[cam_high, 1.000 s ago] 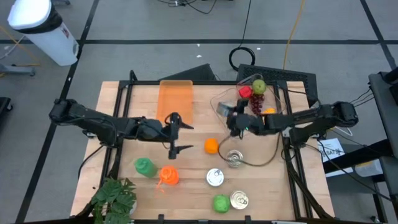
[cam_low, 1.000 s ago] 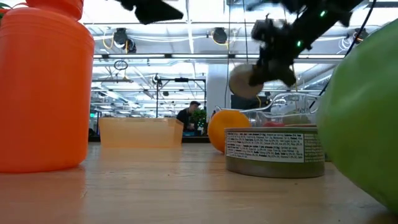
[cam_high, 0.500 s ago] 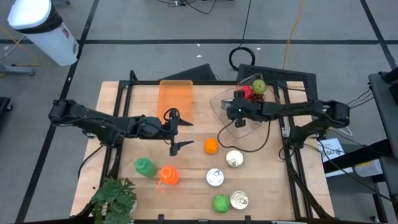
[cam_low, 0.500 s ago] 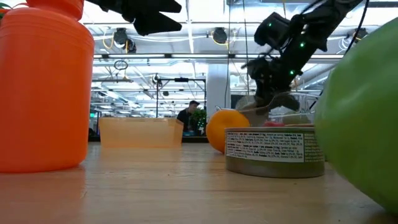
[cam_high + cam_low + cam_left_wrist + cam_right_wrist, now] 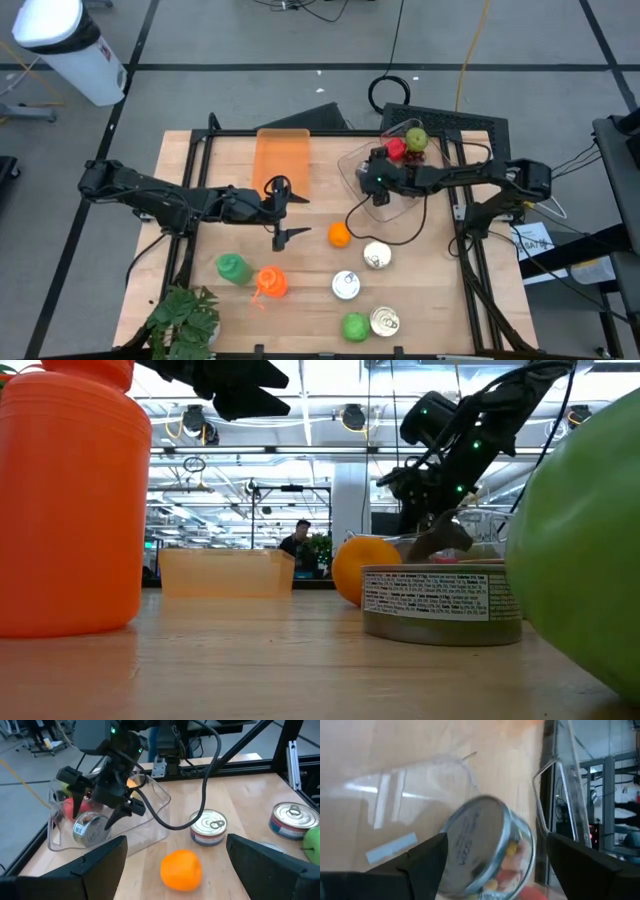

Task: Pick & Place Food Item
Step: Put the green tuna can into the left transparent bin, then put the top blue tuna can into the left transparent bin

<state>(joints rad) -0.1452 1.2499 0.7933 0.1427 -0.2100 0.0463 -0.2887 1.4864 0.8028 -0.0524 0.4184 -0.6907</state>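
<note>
A tin can (image 5: 90, 831) lies tilted on its side inside the clear plastic bin (image 5: 352, 168), next to a red fruit and a green apple (image 5: 416, 138). My right gripper (image 5: 380, 187) hangs over the bin, open. Its two fingers (image 5: 75, 806) stand on either side of the can (image 5: 480, 845), apart from it. My left gripper (image 5: 298, 217) is open and hovers above the middle of the table. It points toward the table's right, at a loose orange (image 5: 181, 869) resting on the wood.
Three more cans (image 5: 377, 255) (image 5: 345, 285) (image 5: 385, 320) stand near the table's near edge. With them are a green apple (image 5: 355, 327), an orange bottle (image 5: 270, 283), a green one (image 5: 232, 267) and a plant (image 5: 185, 315). An orange tray (image 5: 283, 158) sits at the far side.
My right gripper shifted a little over the clear bin and came down. The can that hung between its fingers a second ago now lies on its side in the bin. The left arm kept still.
</note>
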